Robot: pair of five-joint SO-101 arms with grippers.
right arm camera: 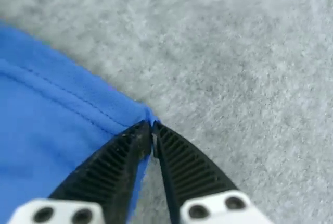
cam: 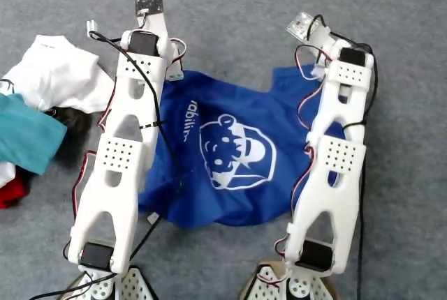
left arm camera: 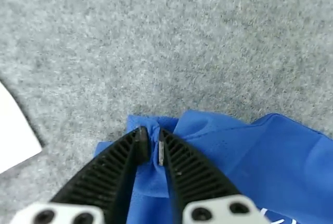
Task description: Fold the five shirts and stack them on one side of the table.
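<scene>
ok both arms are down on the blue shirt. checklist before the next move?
1. Left gripper grip on the blue shirt: ok, fabric bunched between the tips.
2. Right gripper grip: ok, but only on the very corner of the hem.
3. Single layer pinched by each: cannot tell.
4. Shirt lying flat: not ok, its near edge is rumpled in the high view.
5. Other shirts folded: not ok, the white shirt and teal shirt lie heaped on the table beside the left arm.
</scene>
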